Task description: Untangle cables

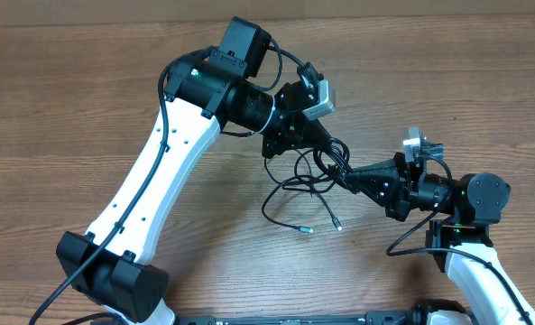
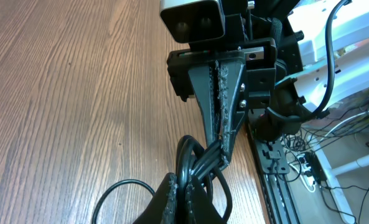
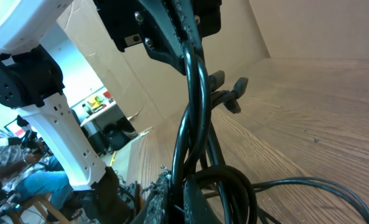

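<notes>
A wood-grain worktop (image 1: pixel 87 99) fills the overhead view, bare apart from the two arms and the cables (image 1: pixel 296 185). The cables lie near the middle, a loose knot of thin black loops. Two silver-tipped plug ends (image 1: pixel 309 229) trail toward the near edge.

The left gripper (image 1: pixel 324 139) reaches in from the far side and is clenched on the cables. The right gripper (image 1: pixel 350 177) comes in from the right, also clenched on them. The two sets of fingertips are several centimetres apart. In both wrist views several strands run together straight from one closed gripper into the other, with further loops hanging free below.

The step in hand looks like drawing the bundle apart. Because both grippers seem to hold the same strands so close together, a straight pull would probably only tighten them. A slow, low separation along the worktop should work better, with the slack loops watched as they go. If a loop cinches instead of sliding, it seems wiser to stop and have one gripper take a single strand nearer a plug end. The free ends should be kept trailing so they do not catch.
</notes>
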Motion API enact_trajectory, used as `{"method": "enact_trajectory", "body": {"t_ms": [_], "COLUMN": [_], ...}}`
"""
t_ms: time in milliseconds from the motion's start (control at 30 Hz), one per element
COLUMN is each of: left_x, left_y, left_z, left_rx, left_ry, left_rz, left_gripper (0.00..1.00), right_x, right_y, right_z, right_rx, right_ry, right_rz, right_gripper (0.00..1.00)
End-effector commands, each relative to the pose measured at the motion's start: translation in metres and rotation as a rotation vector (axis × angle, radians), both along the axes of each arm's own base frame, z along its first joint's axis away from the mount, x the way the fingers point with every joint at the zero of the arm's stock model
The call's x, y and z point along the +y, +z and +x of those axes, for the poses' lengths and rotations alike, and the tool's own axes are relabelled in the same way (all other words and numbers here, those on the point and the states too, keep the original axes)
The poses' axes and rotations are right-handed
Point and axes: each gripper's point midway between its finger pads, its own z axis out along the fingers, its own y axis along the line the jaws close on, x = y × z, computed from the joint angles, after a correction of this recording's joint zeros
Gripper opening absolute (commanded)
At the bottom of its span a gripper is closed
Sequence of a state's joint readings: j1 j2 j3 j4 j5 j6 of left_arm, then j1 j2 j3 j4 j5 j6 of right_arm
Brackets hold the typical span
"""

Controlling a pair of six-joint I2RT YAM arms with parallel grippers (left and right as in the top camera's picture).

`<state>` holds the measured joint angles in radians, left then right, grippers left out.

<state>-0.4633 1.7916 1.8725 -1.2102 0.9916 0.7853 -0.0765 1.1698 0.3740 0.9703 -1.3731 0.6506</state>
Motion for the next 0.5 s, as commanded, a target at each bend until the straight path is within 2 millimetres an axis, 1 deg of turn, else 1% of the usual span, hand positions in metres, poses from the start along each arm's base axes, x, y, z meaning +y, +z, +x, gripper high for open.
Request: {"method": "enact_trajectory", "body": {"t_ms": [0, 100, 200, 467], "left_x": [-0.005, -0.004, -0.002, 0.000], "left_y": [0.009, 0.008, 0.002, -0.002], "left_z": [-0.003, -0.002, 0.003, 0.010], "left_rx": [0.015, 0.023, 0.033, 0.110], "left_ry": [-0.021, -0.008, 0.031, 0.117], "left_rz": [-0.047, -0.038, 0.002, 0.047], "left_gripper": [0.04, 0.04, 0.04, 0.04], "right_x": [0.002, 0.002, 0.002, 0.002], "right_y": [0.005, 0.005, 0.005, 0.005], "right_z": [-0.004, -0.004, -0.004, -0.004], "right_rx": [-0.016, -0.015, -0.012, -0.002], "right_ry": [0.034, 0.038, 0.038, 0.038], "right_rz": [-0.008, -0.009, -0.008, -0.006], "right_gripper": [0.04, 0.04, 0.04, 0.04]}}
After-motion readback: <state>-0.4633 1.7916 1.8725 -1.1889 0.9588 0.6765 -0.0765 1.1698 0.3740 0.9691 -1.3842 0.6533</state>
